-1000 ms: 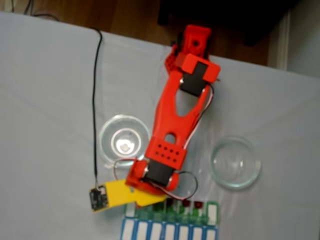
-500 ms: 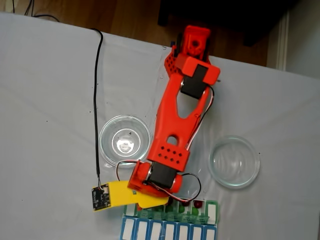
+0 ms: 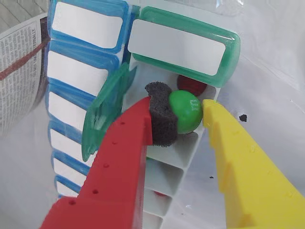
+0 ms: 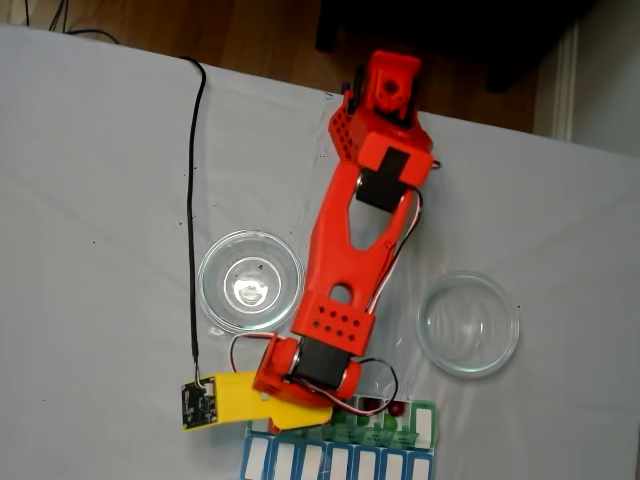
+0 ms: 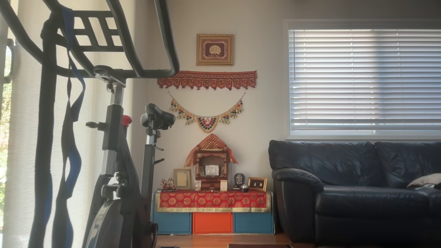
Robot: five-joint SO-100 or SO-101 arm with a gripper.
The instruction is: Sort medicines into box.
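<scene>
Since the earlier frames the red arm (image 4: 345, 270) has reached slightly further toward the near edge of the fixed view, its yellow finger now lower over the box's left end. Going from largest to smallest: the grey tabletop (image 4: 90, 200) carries 2 clear glass dishes, 1 left of the arm (image 4: 249, 280) and 1 right of it (image 4: 468, 323). The box (image 4: 340, 450) lies at the near edge, with a blue row nearest and green lids beyond. In the wrist view the box (image 3: 186, 157) has 1 green lid (image 3: 102, 114) standing open. The end effector (image 3: 183, 112) is clenched on a green pill (image 3: 186, 110), pinched between a dark foam pad (image 3: 161, 114) and the yellow fingertip, above the open compartment. A dark red pill (image 3: 191, 85) lies in the compartment just beyond.
</scene>
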